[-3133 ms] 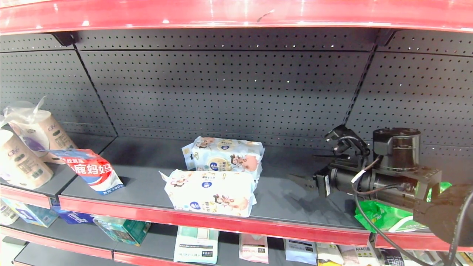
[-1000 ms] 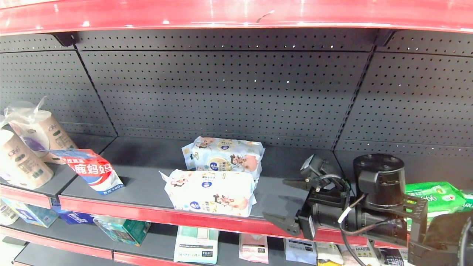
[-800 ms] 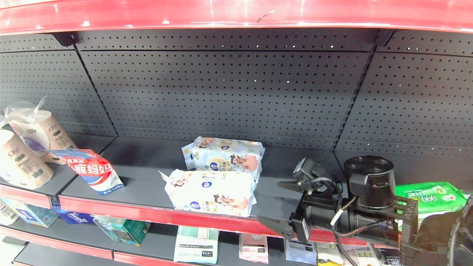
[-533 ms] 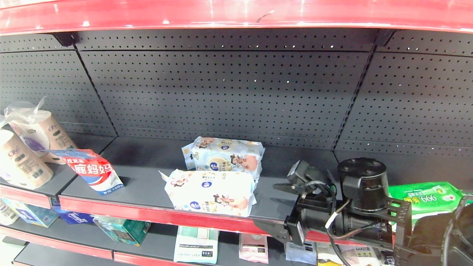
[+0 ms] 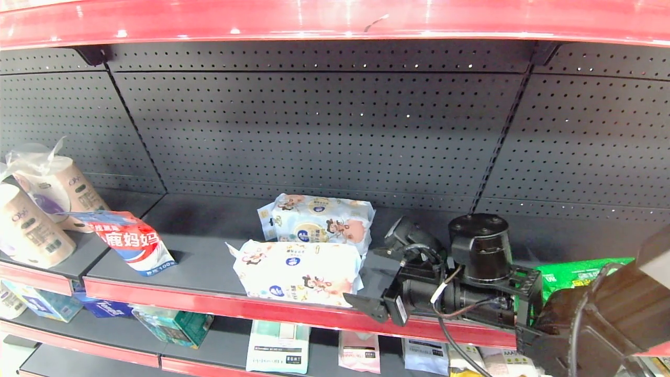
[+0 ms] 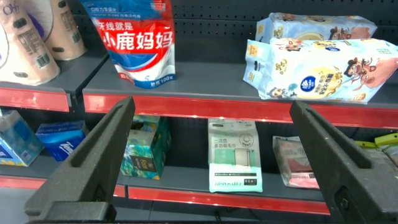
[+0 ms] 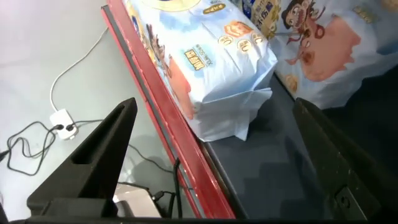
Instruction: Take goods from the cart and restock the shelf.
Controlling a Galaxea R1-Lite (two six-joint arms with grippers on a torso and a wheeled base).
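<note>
Here, the jaws of your right gripper (image 5: 366, 276) stood wide apart with nothing between them. They were level with the red front lip (image 5: 209, 302) of the shelf (image 5: 209, 246) and just beside the right end of the front wipes pack (image 5: 298, 272). The jaws of your left gripper (image 6: 214, 162) were likewise spread and empty, out in front of the shelving.

The front wipes pack lay flat on its broad face at the very front of the shelf, with its long side along the lip. The rear wipes pack (image 5: 316, 220) lay close behind it; whether the two touched could not be told.

You would have found such a pack soft and yielding, probably of modest weight, with slick printed film that creases rather than breaks. The crimped end flaps looked floppy and were a poor hold. You were better off closing across the thickness of the body near its middle, since a grip at one end would likely have let it sag or slide.

Farther out, a green pack (image 5: 576, 269) lay to the right, and a red-and-blue pouch (image 5: 131, 241) stood to the left.
</note>
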